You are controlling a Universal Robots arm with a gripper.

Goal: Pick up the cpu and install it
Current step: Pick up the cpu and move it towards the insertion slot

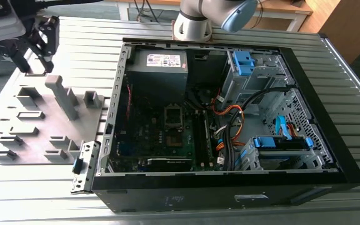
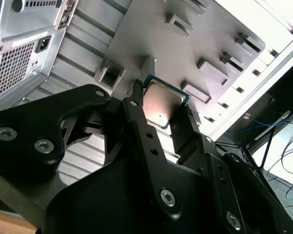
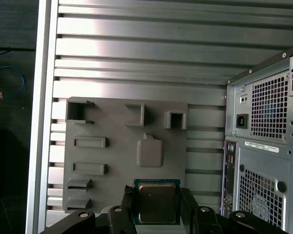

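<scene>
We've got the gripper (image 1: 35,66) at the exterior view's left, over a corner of the grey tray (image 3: 112,165) beside the open computer case (image 1: 327,140). In both wrist views its fingers (image 2: 141,122) pinch the cpu (image 3: 157,202) by two opposite edges.

Stands on the arm's base (image 1: 192,26) at the top of the exterior view, with the wrist out toward the exterior view's left. Points the gripper (image 1: 37,70) downward there, black fingers (image 1: 45,44) close to vertical. Grips the cpu (image 3: 157,202) by two opposite edges between the fingertips in both wrist views, jaws parted just by the chip's width.
</scene>
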